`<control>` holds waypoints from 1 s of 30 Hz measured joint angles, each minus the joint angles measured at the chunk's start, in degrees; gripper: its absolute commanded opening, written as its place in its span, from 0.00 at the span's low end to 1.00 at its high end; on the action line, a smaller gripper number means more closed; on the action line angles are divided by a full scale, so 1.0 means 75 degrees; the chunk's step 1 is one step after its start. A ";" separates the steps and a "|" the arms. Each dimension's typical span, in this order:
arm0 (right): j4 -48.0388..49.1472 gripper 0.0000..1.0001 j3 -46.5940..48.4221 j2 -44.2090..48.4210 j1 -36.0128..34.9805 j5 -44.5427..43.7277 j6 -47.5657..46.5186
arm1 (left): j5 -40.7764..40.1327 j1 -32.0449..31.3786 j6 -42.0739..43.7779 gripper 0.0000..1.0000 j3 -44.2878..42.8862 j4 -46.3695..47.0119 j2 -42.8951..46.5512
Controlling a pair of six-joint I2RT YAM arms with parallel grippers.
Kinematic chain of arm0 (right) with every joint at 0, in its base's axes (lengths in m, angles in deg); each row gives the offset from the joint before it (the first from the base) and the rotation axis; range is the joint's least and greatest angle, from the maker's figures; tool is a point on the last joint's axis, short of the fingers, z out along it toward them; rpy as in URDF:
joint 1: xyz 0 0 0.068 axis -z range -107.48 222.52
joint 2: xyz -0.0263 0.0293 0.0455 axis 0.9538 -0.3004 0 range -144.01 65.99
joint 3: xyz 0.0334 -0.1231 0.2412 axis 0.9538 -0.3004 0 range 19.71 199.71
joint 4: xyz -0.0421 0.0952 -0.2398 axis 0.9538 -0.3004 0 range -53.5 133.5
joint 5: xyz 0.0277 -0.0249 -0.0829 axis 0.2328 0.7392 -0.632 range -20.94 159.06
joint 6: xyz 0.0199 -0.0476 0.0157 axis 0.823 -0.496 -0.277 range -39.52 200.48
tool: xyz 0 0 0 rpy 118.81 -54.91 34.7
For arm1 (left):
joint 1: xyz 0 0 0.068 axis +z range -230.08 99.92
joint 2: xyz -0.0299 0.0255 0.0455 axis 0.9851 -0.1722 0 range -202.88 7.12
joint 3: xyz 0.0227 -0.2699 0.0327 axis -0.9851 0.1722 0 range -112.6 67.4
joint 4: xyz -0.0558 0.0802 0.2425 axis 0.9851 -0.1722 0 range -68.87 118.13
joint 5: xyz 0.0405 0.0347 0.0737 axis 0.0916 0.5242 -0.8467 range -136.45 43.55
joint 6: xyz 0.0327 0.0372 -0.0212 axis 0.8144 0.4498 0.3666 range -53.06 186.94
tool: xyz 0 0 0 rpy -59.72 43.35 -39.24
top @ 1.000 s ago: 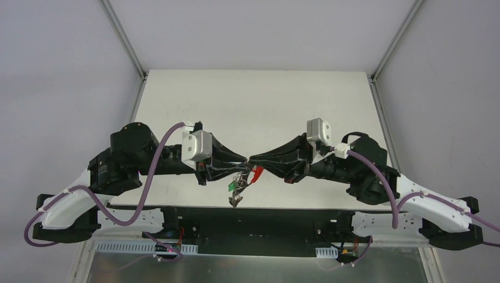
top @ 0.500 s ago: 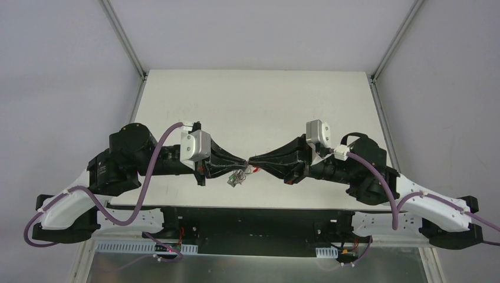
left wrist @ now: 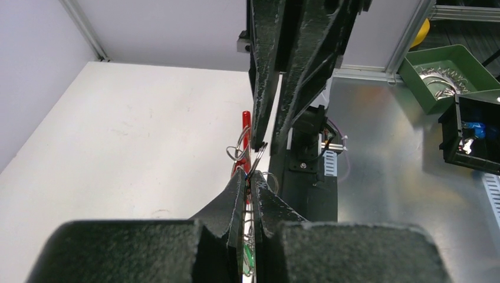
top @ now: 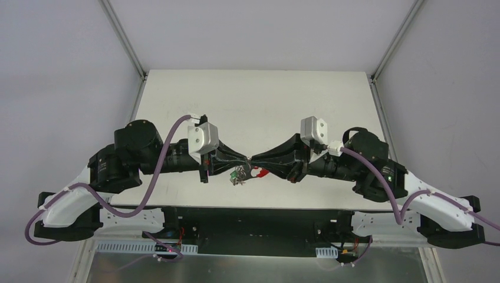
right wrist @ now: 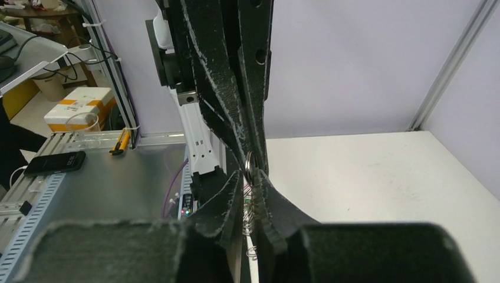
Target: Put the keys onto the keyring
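My two grippers meet tip to tip above the near edge of the white table [top: 253, 100]. The keyring [top: 242, 174] hangs between them as a small bunch of silver rings, with its red clip [top: 260, 172] sticking out to the right. My left gripper [top: 246, 161] is shut on the silver rings [left wrist: 238, 151], and the red clip [left wrist: 245, 121] shows beyond its tips [left wrist: 251, 177]. My right gripper [top: 255, 161] is opening around a silver ring [right wrist: 249, 161] at its tips [right wrist: 250, 174]. A small green piece [left wrist: 247, 259] hangs in the bunch. No blue, yellow or black key heads are visible.
Beside the table, a green bin [left wrist: 448, 71] holds metal rings and a black bin [left wrist: 471, 138] holds small parts. A phone [right wrist: 56, 162] and a white box [right wrist: 76, 103] lie on the far side. Below the bunch is the table's near edge and a metal shelf [left wrist: 401, 194].
The bunch hung lower a second ago and has since been drawn up close under the fingertips. Both wrists have shifted slightly, and the red clip shows again on the right.
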 measured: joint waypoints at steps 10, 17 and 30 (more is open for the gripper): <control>-0.2363 0.36 0.1154 -0.0117 0.0000 0.0009 -0.0367 | -0.0525 0.0003 -0.0128 0.00 -0.0641 -0.1046 -0.0370; -0.3710 0.37 0.2439 -0.0749 0.0000 0.0157 -0.0769 | -0.0356 0.0003 -0.0157 0.00 -0.1020 -0.1746 -0.0816; -0.5027 0.37 0.3127 -0.1888 0.0000 0.0364 -0.1244 | 0.0376 0.0003 -0.0306 0.00 -0.1169 -0.2605 -0.1035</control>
